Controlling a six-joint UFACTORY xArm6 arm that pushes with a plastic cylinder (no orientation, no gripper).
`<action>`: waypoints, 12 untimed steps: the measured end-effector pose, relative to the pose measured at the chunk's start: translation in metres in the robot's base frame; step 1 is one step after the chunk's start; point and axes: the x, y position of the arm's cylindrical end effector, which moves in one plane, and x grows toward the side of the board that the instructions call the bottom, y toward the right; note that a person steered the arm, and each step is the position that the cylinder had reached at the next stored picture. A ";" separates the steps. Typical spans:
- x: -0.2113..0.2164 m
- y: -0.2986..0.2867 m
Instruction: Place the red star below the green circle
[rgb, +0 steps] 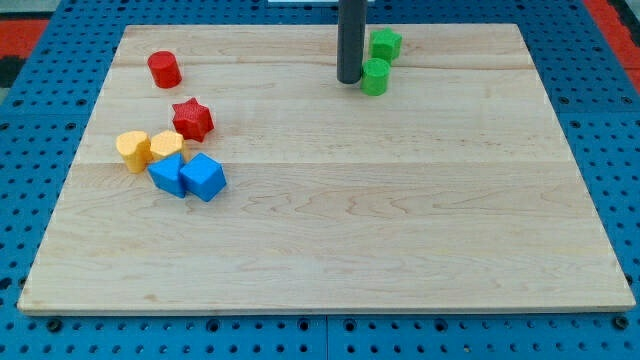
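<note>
The red star (192, 118) lies on the wooden board (330, 240) at the view's left. The green circle, a round green block (375, 76), stands near the view's top, right of centre. My tip (348, 79) rests on the board just left of the green circle, close to it or touching; I cannot tell which. The red star is far to the left of my tip and somewhat lower in the view.
A second green block (385, 44) sits just above the green circle. A red cylinder (164, 69) is above the star. Two yellow blocks (132, 149) (166, 146) and two blue blocks (168, 175) (204, 177) cluster below the star.
</note>
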 end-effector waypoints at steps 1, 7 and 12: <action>0.005 -0.069; 0.066 -0.185; 0.057 -0.141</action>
